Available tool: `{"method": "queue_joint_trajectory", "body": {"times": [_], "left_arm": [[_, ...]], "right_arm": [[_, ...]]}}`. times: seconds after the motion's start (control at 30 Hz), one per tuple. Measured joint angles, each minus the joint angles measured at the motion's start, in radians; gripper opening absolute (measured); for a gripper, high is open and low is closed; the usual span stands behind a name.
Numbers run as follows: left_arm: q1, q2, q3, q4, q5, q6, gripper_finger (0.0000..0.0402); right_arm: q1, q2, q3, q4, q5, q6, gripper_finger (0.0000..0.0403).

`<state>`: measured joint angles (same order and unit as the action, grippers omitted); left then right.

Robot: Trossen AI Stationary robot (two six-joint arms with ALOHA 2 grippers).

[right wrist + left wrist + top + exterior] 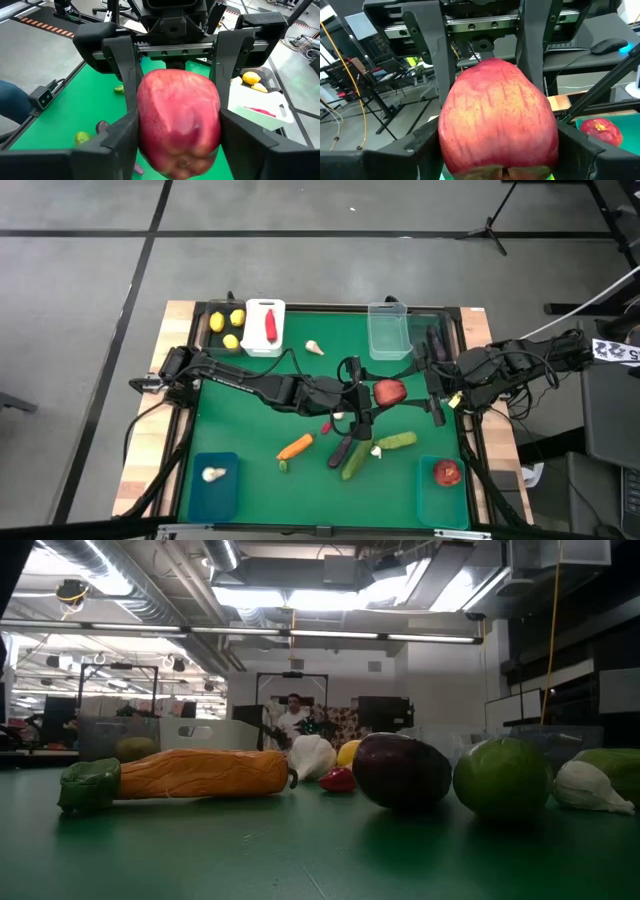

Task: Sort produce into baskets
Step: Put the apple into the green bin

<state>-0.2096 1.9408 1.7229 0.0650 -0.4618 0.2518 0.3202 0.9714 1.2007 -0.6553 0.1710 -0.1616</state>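
Observation:
A round red fruit (pixel 390 391) hangs over the middle of the green table between my two grippers. My left gripper (pixel 368 390) comes at it from the left and my right gripper (pixel 418 390) from the right; both are shut on it. On the mat in front lie an orange carrot (pixel 295 447), a dark eggplant (pixel 340 450), two green cucumbers (pixel 396 441) (pixel 353 463) and a garlic bulb (pixel 375 451). Another garlic bulb (pixel 315 348) lies farther back. My left gripper pinches the red fruit between its two fingers, on the fruit's two sides (pixel 447 135). The fingers lie level and come from the table's left. The fruit is clear of the table. My right gripper pinches the same fruit by its two sides (pixel 147 130) between its two fingers. The fingers lie level and come from the table's right, facing the left gripper's fingers (pixel 125 60). The fruit is clear of the mat.
At the far edge stand a dark bin with lemons (pixel 228 328), a white bin with a red chili (pixel 264 326), a clear bin (pixel 388 330) and a dark bin (pixel 437 340). A teal bin with garlic (pixel 213 480) and a teal bin with a red fruit (pixel 446 473) stand near.

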Motion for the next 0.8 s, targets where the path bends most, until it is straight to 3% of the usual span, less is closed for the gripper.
{"method": "queue_joint_trajectory", "body": {"times": [0.37,0.53,0.8], "left_arm": [[0.004,0.0,0.0,-0.002,0.056,-0.006,0.0281],[0.008,0.0,0.0,-0.032,0.118,-0.004,0.0316],[0.014,-0.002,0.001,-0.079,0.122,-0.037,0.0368]], "right_arm": [[0.0,0.0,0.0,-0.006,0.002,0.007,0.023],[0.001,0.002,-0.001,-0.016,-0.014,-0.003,0.023],[0.0,0.003,-0.002,-0.03,-0.004,0.018,0.0232]]}}
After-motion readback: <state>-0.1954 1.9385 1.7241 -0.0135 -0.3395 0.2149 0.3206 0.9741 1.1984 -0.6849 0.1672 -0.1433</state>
